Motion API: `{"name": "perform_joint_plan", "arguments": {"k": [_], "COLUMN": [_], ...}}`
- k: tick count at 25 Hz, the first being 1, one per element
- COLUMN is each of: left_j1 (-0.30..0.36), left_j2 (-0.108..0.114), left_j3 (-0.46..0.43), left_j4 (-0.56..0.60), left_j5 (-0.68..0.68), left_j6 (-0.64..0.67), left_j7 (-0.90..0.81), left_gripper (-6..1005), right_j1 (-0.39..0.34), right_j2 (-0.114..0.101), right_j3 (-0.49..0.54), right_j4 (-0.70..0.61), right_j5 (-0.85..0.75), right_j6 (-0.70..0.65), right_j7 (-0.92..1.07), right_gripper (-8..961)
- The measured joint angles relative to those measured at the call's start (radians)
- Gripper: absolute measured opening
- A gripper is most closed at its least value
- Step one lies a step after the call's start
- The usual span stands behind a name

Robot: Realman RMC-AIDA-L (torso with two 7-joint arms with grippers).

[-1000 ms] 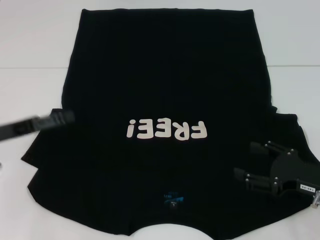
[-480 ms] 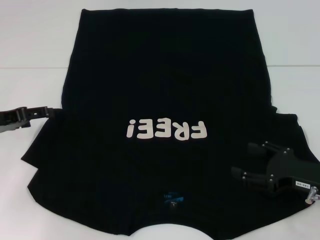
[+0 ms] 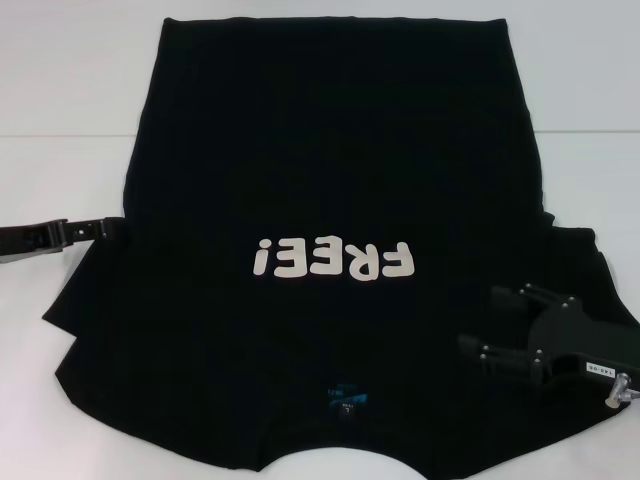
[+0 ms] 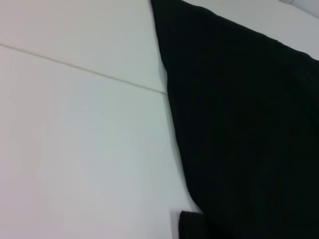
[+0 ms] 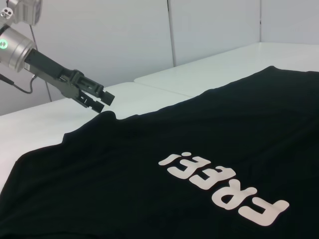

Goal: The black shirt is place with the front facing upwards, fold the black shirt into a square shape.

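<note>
A: Black shirt point(image 3: 330, 200) flat on the white worktop point(image 3: 70, 90), front up, "FREE!" lettering point(image 3: 333, 260) reading away from the robot, collar and blue neck label point(image 3: 345, 397) at the near edge. Nothing folded yet.

B: Change over the last second?

A: Left pincer point(image 3: 112, 227) has pulled back. A second ago it was a blur over the left sleeve; now it sits low at the shirt's left edge, where sleeve meets body, tips at the cloth. Right pincer point(image 3: 490, 325) has drifted slightly nearer over the right sleeve point(image 3: 580, 270).

B: Fingers?

A: Right: spread open, nothing between them, hovering over the sleeve. Left: from the right wrist view the left pincer point(image 5: 102, 99) looks open, tips at a small raised peak of cloth. It has not pinched the hem.

B: Meaning for the task?

A: My read: both arms are settling at the two sides for a first sideways fold. No fold begun.

B: Hidden or unclear?

A: Near hem of the collar runs out of the head view. Left arm is cut off at the left border. Left wrist view gives only shirt edge point(image 4: 239, 124) and bare worktop, no fingers.
</note>
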Motion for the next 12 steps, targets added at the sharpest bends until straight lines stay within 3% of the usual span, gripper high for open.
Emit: {"name": "perform_joint_plan", "arguments": {"k": [12], "left_j1": [-0.003], "left_j2": [-0.025], "left_j3": [0.006], "left_j4": [-0.034], "left_j5": [-0.01], "left_j6": [-0.057], "left_j7": [0.042], "left_gripper": [891], "right_j1": [0.002], "right_j2": [0.0], "right_j3": [0.0], "right_j4": [0.0], "right_j5": [0.0], "right_j6": [-0.004], "right_j7": [0.0], "right_gripper": [913]}}
